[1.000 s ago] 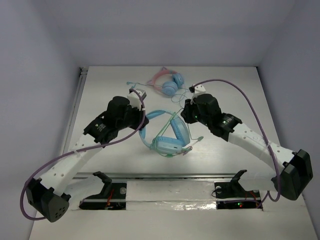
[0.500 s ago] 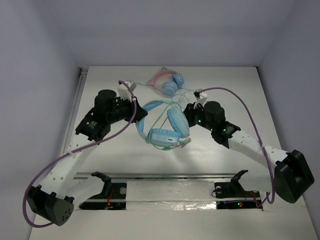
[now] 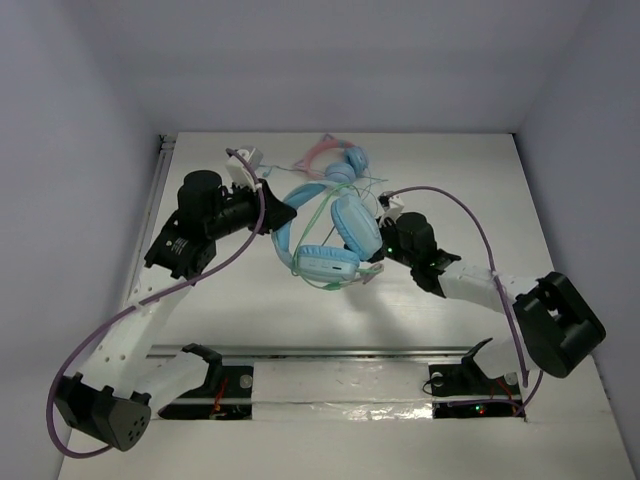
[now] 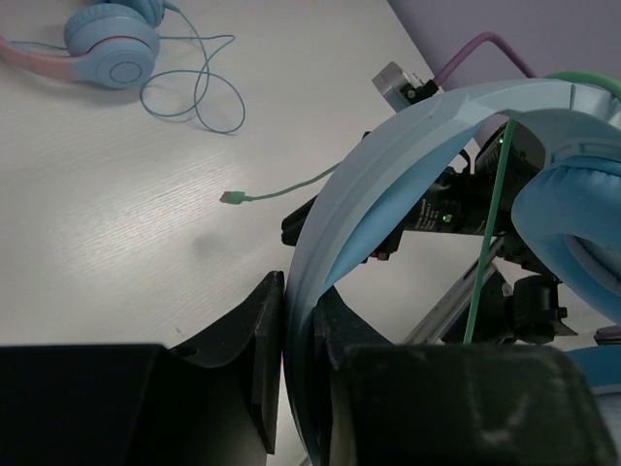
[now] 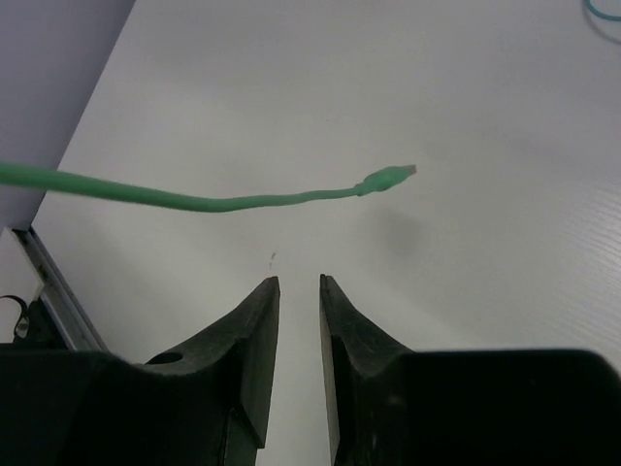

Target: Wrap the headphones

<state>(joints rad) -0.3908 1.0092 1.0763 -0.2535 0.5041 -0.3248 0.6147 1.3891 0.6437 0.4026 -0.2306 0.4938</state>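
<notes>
Headphones (image 3: 325, 235): light-blue over-ear pair, lifted off the table (image 3: 230, 300) between the two arms, headband to the left and padded cups to the right and lower middle.
Left gripper (image 4: 299, 364): jaws clamped tight on the edge of the wide blue headband (image 4: 388, 194); this grip carries the pair.
Right gripper (image 5: 298, 335): jaws stand a narrow gap apart with nothing between them (bare table below); it sits just right of the headphones' cups.
Green cable (image 5: 194, 199): hangs free in front of the right gripper's fingers, not gripped; its plug end (image 5: 388, 178) dangles in the air right of the headphones.
Cable on headphones: in the top view a few green strands cross the headband and cups, so some turns look made (count not readable).
Task progress, as judged: partly wrapped; a loose tail remains to be wound on and secured.
Next need, as judged: right gripper must take the tail again.
Pink-banded pair (image 3: 335, 160): lies on the table beyond the headphones, own thin cable loose beside it, untouched.
</notes>
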